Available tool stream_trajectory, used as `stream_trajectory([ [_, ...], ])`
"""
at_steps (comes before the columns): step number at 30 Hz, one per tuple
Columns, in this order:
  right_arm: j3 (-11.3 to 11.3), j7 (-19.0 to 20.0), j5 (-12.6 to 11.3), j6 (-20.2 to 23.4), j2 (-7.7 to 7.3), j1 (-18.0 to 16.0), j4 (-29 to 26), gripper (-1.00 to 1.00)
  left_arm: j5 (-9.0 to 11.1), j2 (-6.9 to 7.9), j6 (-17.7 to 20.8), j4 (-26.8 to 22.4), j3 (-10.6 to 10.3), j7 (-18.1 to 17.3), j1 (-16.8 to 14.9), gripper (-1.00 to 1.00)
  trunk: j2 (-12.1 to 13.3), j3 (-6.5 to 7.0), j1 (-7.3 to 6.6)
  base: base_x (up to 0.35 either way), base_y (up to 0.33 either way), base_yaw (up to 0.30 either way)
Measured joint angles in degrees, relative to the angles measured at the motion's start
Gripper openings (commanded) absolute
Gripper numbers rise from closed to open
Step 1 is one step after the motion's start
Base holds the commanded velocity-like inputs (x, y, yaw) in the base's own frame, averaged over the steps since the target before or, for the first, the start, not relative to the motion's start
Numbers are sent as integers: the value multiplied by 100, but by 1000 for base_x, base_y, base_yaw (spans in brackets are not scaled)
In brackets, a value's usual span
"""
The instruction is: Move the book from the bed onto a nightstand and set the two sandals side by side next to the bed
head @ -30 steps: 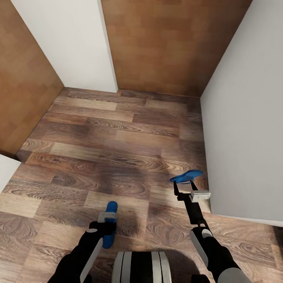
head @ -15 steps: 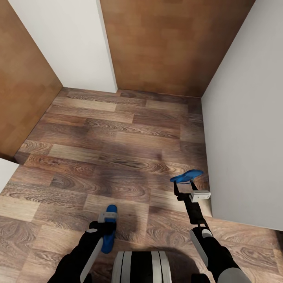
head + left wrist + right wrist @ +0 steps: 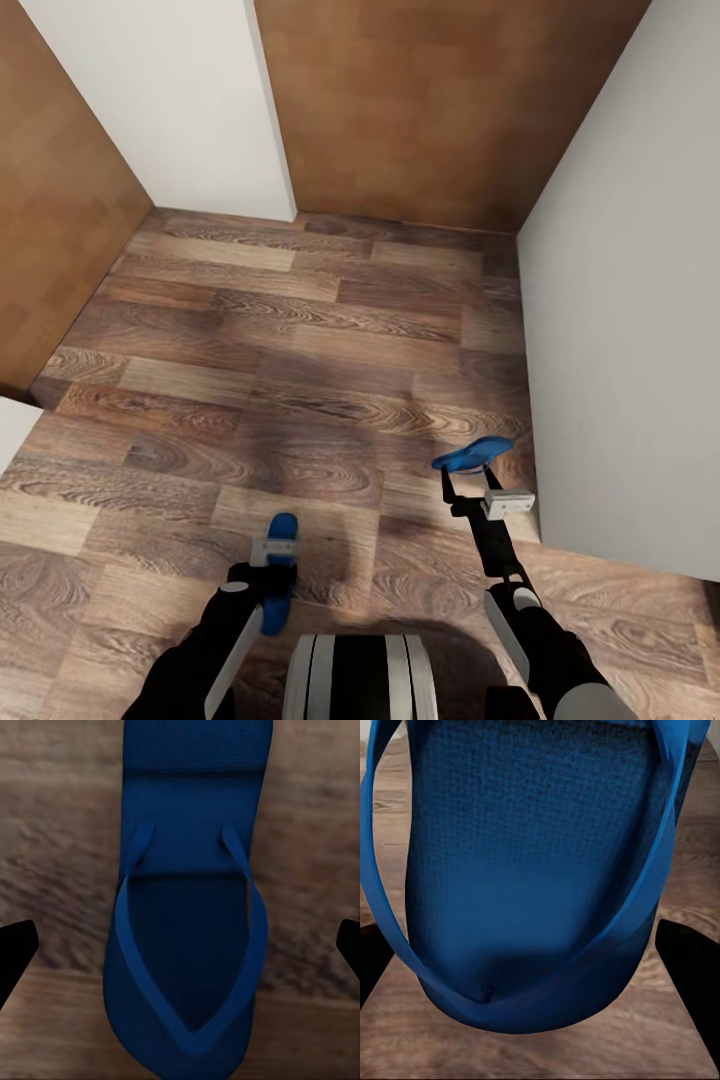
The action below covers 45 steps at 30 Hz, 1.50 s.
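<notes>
Grey-brown wood-plank floor [image 3: 300,380], bare boards running up to white walls [image 3: 620,300] and brown wooden doors [image 3: 410,110], faint shadows across planks

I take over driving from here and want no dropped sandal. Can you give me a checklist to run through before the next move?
1. Left gripper carrying a blue sandal: not ok, it lies beneath the open fingers on the wood-plank floor.
2. Right gripper carrying the other sandal: ok, it sits at the fingertips.
3. Firmness of the right grip: cannot tell; the contact points are hidden.
4. Room on the right: not ok, the white wall stands close beside the right arm.
5. Way ahead: cannot tell; brown wooden panels close the far end, and whether they open is unclear.
6. Bed as drop-off spot in sight: not ok.
</notes>
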Motion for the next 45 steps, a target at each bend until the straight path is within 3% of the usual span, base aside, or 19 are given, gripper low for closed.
stream_trajectory([
  [3,2,0,1,0,0,0,8,-100,0,1,0,-4,-71,0,0,100,-4,-66,8,0,0,0],
  [14,4,0,2,0,0,0,12,-100,-1,2,-1,-8,-112,0,0,100,-4,-67,7,0,0,0],
  [19,7,1,1,0,0,0,13,-100,-3,2,-6,-9,-112,0,1,100,-11,-177,21,0,0,0],
  [33,7,1,2,0,0,0,12,-100,-1,2,-7,-2,-112,0,0,100,-11,-178,20,0,0,0],
  [37,6,2,1,0,0,0,12,-100,-1,1,-10,0,-112,0,1,100,-15,-244,28,0,0,0],
  [45,8,0,2,0,0,0,12,-100,7,2,-183,0,-112,0,8,100,-15,-244,28,0,0,0],
])
